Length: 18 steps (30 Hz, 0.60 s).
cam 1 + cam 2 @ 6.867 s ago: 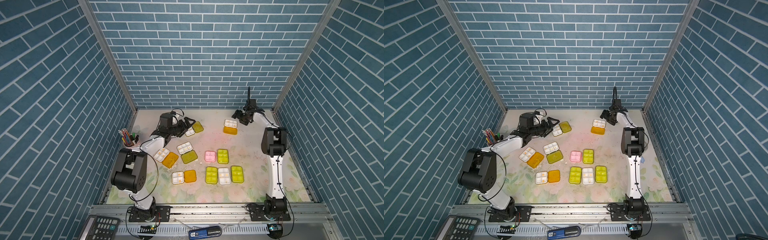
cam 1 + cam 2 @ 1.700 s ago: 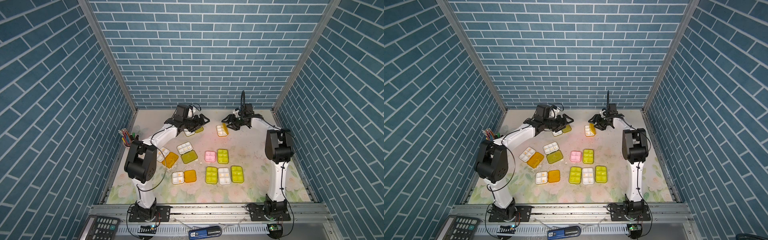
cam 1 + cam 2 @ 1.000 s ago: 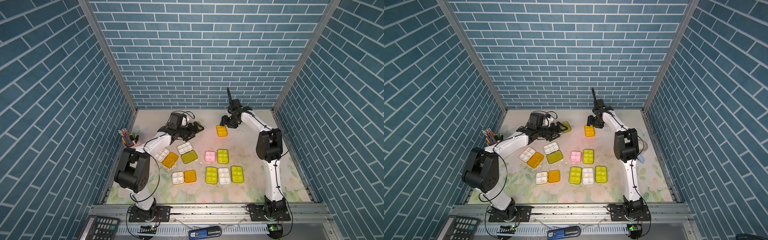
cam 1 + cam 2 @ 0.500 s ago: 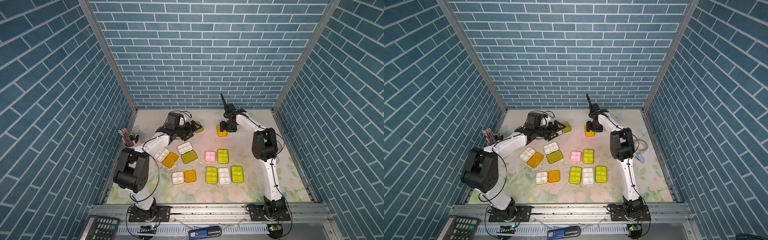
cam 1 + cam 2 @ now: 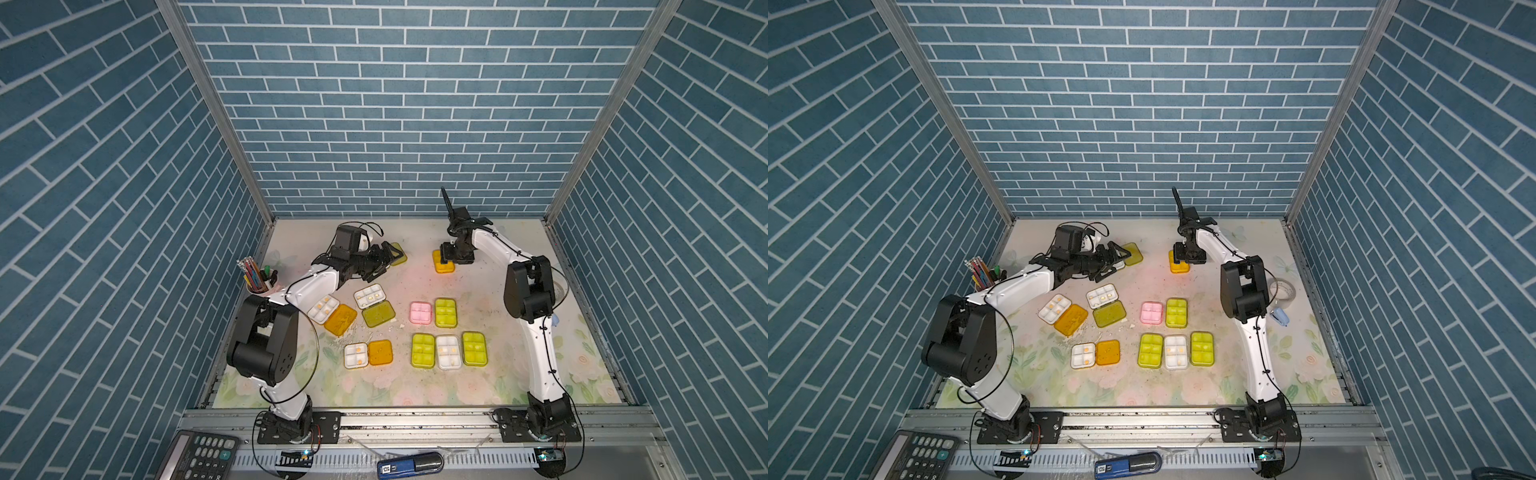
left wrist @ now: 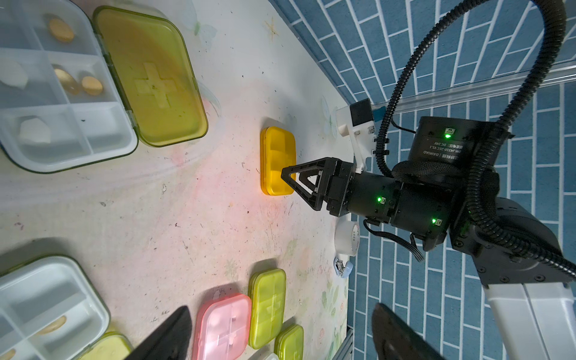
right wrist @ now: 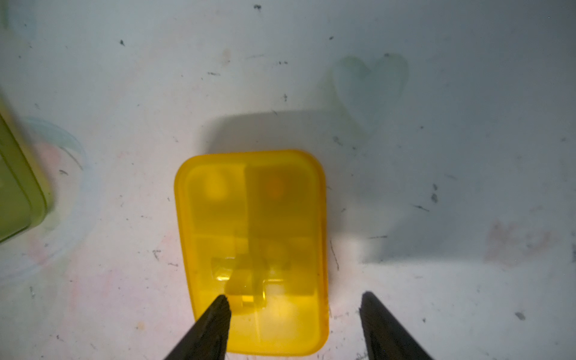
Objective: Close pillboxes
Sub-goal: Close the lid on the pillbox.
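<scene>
Floral tabletop (image 5: 415, 386), back centre: orange pillbox (image 7: 252, 218), lid down, below my right gripper (image 7: 294, 297), jaws parted, empty, one tip over the lid, the other past its edge. Left gripper (image 6: 280, 308): parted, empty, by open yellow-green pillbox (image 6: 152, 78). Risk: off-centre press may skid it, latch unsnapped.

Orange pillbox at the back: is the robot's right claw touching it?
Cannot tell. In the right wrist view one fingertip of the right gripper overlaps the orange pillbox, the other is beside it, but no view shows contact or a gap.
</scene>
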Tool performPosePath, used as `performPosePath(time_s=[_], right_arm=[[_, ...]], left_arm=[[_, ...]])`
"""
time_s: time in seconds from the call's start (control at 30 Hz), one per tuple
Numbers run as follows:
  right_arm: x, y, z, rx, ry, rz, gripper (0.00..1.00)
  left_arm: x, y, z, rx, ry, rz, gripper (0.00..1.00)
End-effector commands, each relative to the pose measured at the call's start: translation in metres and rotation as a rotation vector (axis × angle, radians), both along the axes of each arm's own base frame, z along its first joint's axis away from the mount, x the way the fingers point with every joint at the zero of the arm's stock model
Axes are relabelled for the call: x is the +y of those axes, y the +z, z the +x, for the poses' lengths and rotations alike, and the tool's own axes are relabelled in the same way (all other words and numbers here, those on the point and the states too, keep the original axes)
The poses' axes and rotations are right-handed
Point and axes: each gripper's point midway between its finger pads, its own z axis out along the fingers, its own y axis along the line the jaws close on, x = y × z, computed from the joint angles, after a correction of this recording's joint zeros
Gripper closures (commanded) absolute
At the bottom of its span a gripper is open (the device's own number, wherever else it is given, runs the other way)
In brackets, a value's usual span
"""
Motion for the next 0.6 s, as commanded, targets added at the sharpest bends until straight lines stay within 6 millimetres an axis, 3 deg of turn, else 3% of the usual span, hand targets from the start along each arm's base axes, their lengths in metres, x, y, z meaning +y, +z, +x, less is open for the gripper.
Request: performPosePath(time_s=[0.0,0.47,0.57], right_arm=[[-0.006,-0.011,-0.007,0.029,0.032,-0.048,0.33],[-0.016,-0.037,-0.018,0.076,0.024,-0.096,0.34],[-0.012,-0.033,-0.015,0.067,0.023,-0.077,0.35]], left_arm=[[0.002,0.006,0.000,-0.020,-0.003,0.008,0.09],[0.003,0.007,0.000,-0.026,-0.004,0.007,0.09],[0.002,0.007,0.000,-0.025,-0.005,0.006,0.09]])
